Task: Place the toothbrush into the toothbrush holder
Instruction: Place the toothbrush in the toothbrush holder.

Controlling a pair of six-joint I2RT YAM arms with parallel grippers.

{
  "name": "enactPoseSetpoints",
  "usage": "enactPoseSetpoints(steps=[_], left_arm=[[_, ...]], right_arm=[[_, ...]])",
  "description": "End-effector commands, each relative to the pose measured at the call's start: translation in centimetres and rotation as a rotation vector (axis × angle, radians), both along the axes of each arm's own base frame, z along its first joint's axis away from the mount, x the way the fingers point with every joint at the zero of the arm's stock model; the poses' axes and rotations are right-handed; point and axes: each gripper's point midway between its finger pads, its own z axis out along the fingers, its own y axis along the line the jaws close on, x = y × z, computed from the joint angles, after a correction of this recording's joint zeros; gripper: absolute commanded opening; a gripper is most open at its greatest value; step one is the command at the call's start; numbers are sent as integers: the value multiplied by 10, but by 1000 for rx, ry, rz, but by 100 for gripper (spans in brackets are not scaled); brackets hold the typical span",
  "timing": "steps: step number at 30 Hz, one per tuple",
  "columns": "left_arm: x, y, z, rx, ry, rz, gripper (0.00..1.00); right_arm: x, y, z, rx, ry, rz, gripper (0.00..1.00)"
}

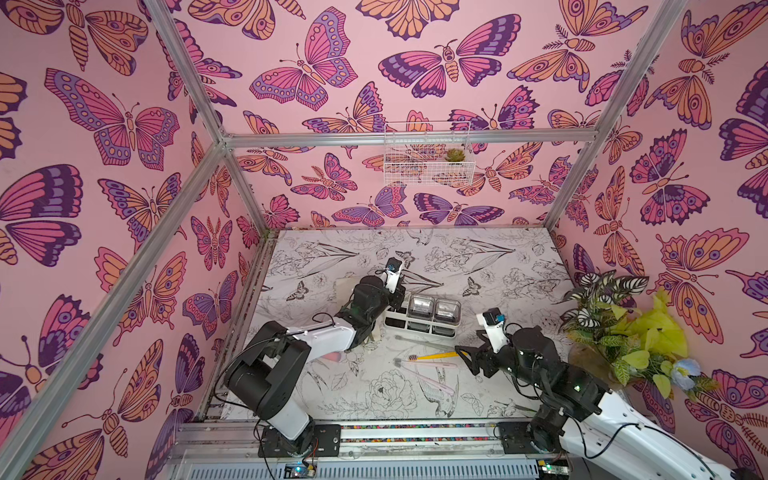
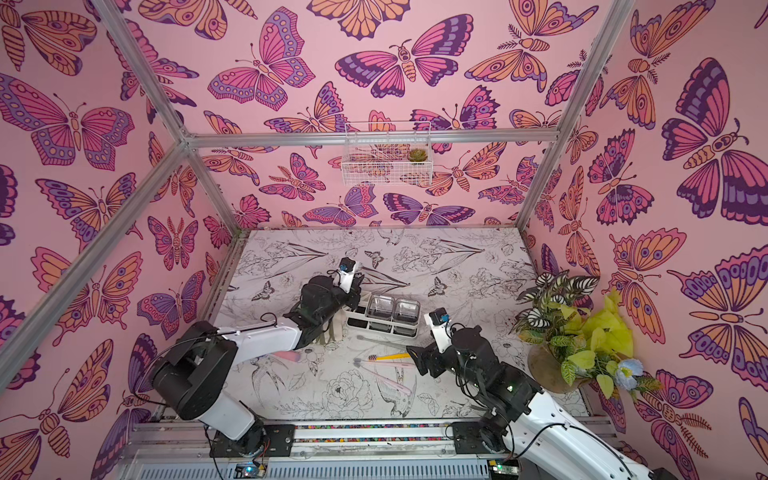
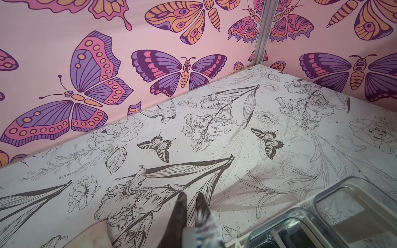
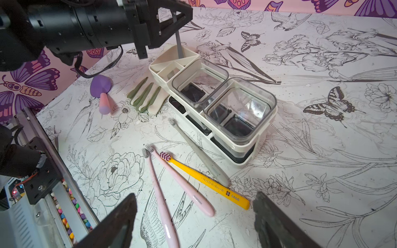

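Got the toothbrush holder (image 1: 392, 321) just below centre of frame in both top views: oblong, smooth white plastic, slotted open compartment at its left end, then two clear square cups (image 4: 199, 85) with rounded corners and dark bottoms. Seeing the left end effector (image 3: 191, 203) pinched shut on a slim matte grey toothbrush (image 4: 179, 46), held upright with its lower end down inside that slotted compartment. Can't tell whether it reaches the bottom. Also got the right end effector (image 4: 194, 206) sitting lower right of the holder in the top views, flat black fingers spread wide, nothing between them. Just below the holder in those views, lying flat on the worktop (image 4: 322, 150) (white, printed with black line-art flowers, birds and butterflies): a glossy yellow toothbrush (image 4: 206, 180) with striped bristles, a second grey one (image 4: 193, 150) right alongside the holder's base, and two pale pink toothbrushes (image 4: 184, 184) with rounded handle ends, brush heads bunched close to the yellow one's. Left of the holder, a purple egg-shaped sponge thing (image 4: 101, 84) and a ribbed sage-green piece (image 4: 144, 94) on a cream base.
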Motion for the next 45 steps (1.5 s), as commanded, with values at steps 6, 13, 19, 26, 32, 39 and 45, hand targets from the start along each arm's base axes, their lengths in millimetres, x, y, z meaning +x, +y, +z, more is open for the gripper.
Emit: enactPoseSetpoints(steps=[6, 13, 19, 26, 32, 39, 45], left_arm=[[13, 0, -4, 44, -26, 33, 0], [13, 0, 4, 39, -41, 32, 58], [10, -5, 14, 36, -66, -3, 71], [4, -4, 24, 26, -84, -13, 74], [-5, 2, 46, -5, -120, -9, 78], [-17, 6, 63, -20, -123, -26, 79], [-27, 12, 77, -55, -103, -21, 79]], right_arm=[[3, 4, 2, -8, -13, 19, 86], [3, 5, 1, -16, -11, 25, 87], [4, 5, -1, -14, -10, 18, 87], [2, 2, -3, -3, -12, 8, 87], [1, 0, 0, -3, -2, 7, 88], [2, -8, -2, 0, -3, -43, 89], [2, -15, -4, 26, 53, -99, 99]])
